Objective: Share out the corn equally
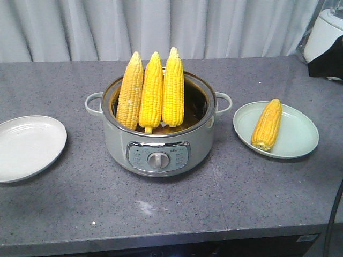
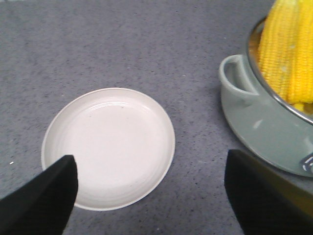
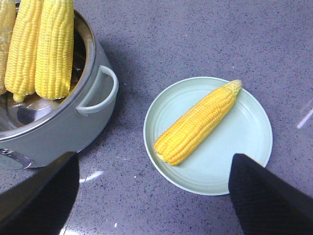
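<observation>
Three corn cobs stand upright, tips up, leaning in a grey-green electric pot at the table's centre. A fourth corn cob lies on the pale green plate to the pot's right. The white plate on the left holds nothing. Only my right gripper shows in the front view. My left gripper hangs open above the white plate and the table, with the pot to its right. My right gripper is open over the green plate's near rim, just short of the cob.
A white appliance stands at the back right corner. A black cable hangs past the table's front right edge. Grey curtains close off the back. The pot has side handles and a front dial.
</observation>
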`<state>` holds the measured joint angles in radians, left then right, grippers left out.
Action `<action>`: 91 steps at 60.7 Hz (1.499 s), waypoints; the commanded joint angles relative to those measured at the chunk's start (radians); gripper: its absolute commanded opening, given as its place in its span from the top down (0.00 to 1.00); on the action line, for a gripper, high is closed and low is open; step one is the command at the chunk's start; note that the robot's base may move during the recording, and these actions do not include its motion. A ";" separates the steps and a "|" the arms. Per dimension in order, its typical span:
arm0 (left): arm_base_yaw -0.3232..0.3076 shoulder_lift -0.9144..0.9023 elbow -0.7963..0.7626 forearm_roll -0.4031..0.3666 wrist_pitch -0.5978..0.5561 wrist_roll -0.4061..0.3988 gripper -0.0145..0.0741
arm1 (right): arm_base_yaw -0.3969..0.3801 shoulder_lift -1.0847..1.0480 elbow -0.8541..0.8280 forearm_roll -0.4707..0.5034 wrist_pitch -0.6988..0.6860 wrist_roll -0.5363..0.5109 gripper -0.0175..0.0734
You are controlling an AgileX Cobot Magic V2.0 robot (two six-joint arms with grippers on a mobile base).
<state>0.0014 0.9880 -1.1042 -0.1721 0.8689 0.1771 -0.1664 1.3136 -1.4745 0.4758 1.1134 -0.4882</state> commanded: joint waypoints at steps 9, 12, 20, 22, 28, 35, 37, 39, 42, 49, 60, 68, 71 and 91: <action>-0.003 0.167 -0.166 -0.320 -0.077 0.300 0.17 | 0.000 -0.025 -0.021 0.028 -0.054 -0.009 0.15; -0.003 0.217 -0.218 -0.378 -0.075 0.360 0.17 | 0.000 -0.025 -0.021 0.029 -0.054 -0.009 0.15; -0.029 0.355 -0.368 -0.458 -0.029 0.447 0.17 | 0.000 -0.025 -0.021 0.031 -0.054 -0.009 0.15; -0.045 0.390 -0.402 -0.463 -0.022 0.465 0.17 | 0.000 -0.025 -0.021 0.031 -0.054 -0.009 0.15; -0.105 0.489 -0.495 -0.475 -0.012 0.521 0.17 | 0.000 -0.025 -0.021 0.031 -0.054 -0.009 0.15; -0.156 0.599 -0.590 -0.474 -0.012 0.564 0.17 | 0.000 -0.025 -0.021 0.031 -0.054 -0.009 0.15; -0.167 0.628 -0.613 -0.474 -0.012 0.571 0.17 | 0.000 -0.025 -0.021 0.031 -0.054 -0.009 0.15; -0.176 0.656 -0.634 -0.474 -0.012 0.572 0.17 | 0.000 -0.025 -0.021 0.031 -0.054 -0.009 0.15; -0.189 0.691 -0.660 -0.474 -0.012 0.572 0.17 | 0.000 -0.025 -0.021 0.031 -0.054 -0.009 0.15; -0.204 0.772 -0.717 -0.474 -0.013 0.572 0.17 | 0.000 -0.025 -0.021 0.031 -0.055 -0.009 0.15; -0.212 0.863 -0.792 -0.474 -0.013 0.572 0.17 | 0.000 -0.025 -0.021 0.032 -0.058 -0.009 0.15; -0.212 0.900 -0.814 -0.475 -0.016 0.572 0.17 | 0.000 -0.025 -0.021 0.033 -0.058 -0.009 0.15; -0.212 0.908 -0.814 -0.482 -0.018 0.572 0.17 | 0.000 -0.025 -0.021 0.034 -0.058 -0.009 0.15; -0.212 0.930 -0.814 -0.580 -0.057 0.604 0.17 | 0.000 -0.025 -0.021 0.036 -0.056 -0.009 0.15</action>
<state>-0.2032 1.9680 -1.8822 -0.6554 0.8689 0.7594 -0.1664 1.3136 -1.4710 0.4786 1.1097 -0.4890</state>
